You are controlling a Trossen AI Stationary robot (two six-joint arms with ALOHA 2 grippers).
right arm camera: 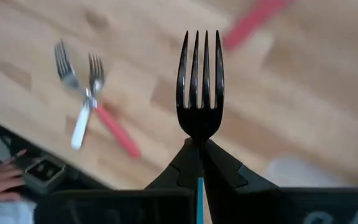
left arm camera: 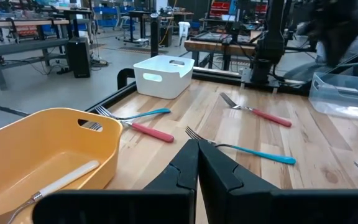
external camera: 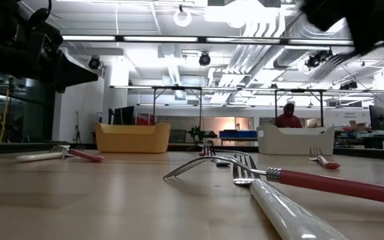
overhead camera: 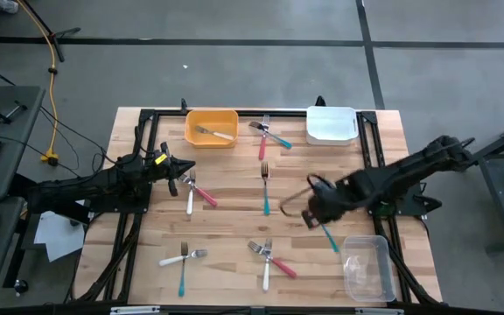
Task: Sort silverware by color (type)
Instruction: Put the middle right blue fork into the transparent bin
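Observation:
Small forks with white, red or teal handles lie scattered on the wooden table point(overhead camera: 234, 219). My right gripper point(overhead camera: 309, 210) hovers over the table's right half, shut on a teal-handled fork point(right arm camera: 201, 81). My left gripper point(overhead camera: 186, 168) is shut with nothing in it, beside a white and a red fork point(overhead camera: 195, 188) at the table's left. A yellow bin point(overhead camera: 212, 127) at the far edge holds one white-handled fork point(left arm camera: 67, 177). A white bin point(overhead camera: 331, 125) stands to its right. A teal fork point(overhead camera: 266, 188) lies in the middle. My right gripper pinches the teal fork at its neck point(right arm camera: 200, 140), where the metal head meets the handle. The fork lies along the fingers: the tines point forward past the fingertips and the teal handle point(right arm camera: 199, 190) runs back between them. It is lifted clear of the table.
A clear plastic container point(overhead camera: 367, 267) sits at the near right corner. Fork pairs lie near the far edge point(overhead camera: 269, 136), near left point(overhead camera: 182, 258) and near middle point(overhead camera: 269, 258). A person's hand point(right arm camera: 2, 177) shows beyond the table's edge. A person point(external camera: 289, 117) sits far behind.

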